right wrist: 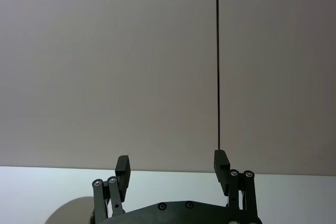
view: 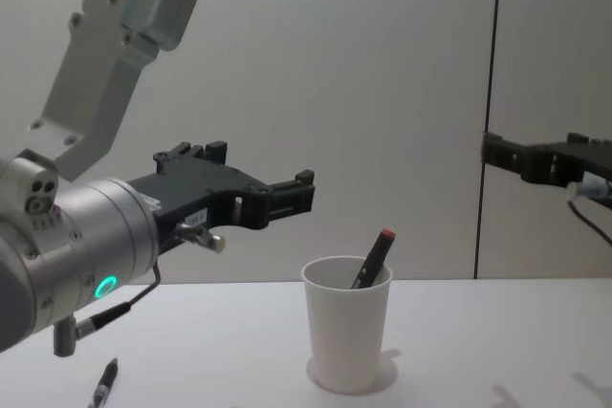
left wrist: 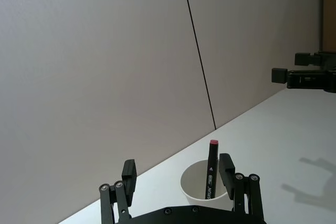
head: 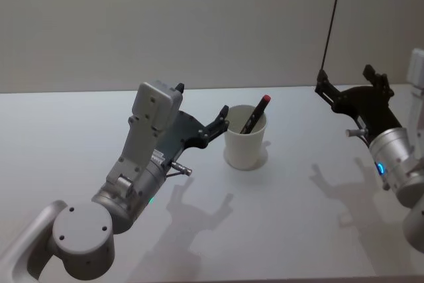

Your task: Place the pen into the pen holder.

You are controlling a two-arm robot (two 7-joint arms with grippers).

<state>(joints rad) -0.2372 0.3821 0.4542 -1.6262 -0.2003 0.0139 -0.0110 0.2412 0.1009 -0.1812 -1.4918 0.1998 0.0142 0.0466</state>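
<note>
Pen (head: 256, 113) tilted in cup (head: 246, 147) at mid-bench, red cap above rim. Left gripper (head: 220, 122) just beside cup, jaws open, empty. Right gripper (head: 346, 77) raised near right edge, jaws open, empty.

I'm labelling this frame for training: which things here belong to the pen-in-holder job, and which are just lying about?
Job: pen, leaning inside the pen holder; left gripper, jaws open, near its rim.
Lying about: right gripper, parked at the right, jaws open; a small pen-like thing on the table, low left in the chest view.
</note>
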